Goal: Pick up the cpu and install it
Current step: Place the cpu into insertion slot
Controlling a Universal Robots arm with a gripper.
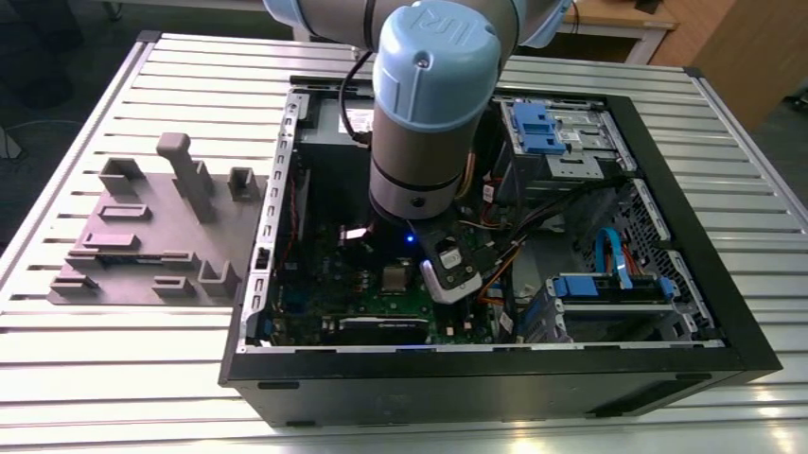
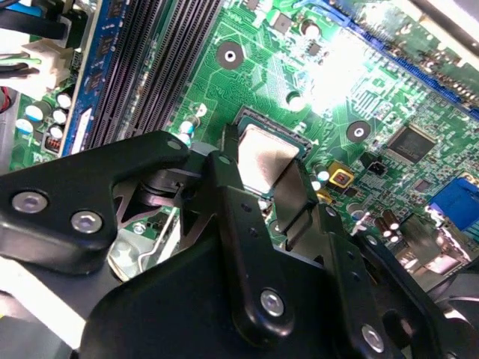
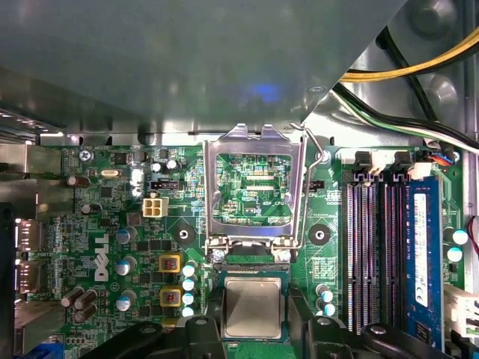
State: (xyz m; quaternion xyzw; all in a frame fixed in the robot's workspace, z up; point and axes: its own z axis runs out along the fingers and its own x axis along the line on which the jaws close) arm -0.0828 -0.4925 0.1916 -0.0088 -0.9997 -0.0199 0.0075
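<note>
The cpu (image 3: 253, 303) is a small silver square lying low in the dark socket on the green motherboard (image 3: 112, 224). It shows as well in the second wrist view (image 2: 263, 153) and as a pale square under the arm (image 1: 396, 276). My gripper (image 3: 254, 318) straddles it, with a black finger against each of two opposite edges (image 2: 262, 176). The fingers look shut on the chip. The metal socket frame (image 3: 251, 146) stands flipped open just beyond the cpu, its lever wire raised beside it.
The arm (image 1: 423, 113) reaches down into an open black computer case (image 1: 505, 378). Memory slots (image 3: 374, 247) run beside the socket, with cables (image 3: 404, 75) and blue drive bays (image 1: 543, 128) nearby. A mauve-grey tray (image 1: 139, 236) sits on the slatted table at the exterior view's left.
</note>
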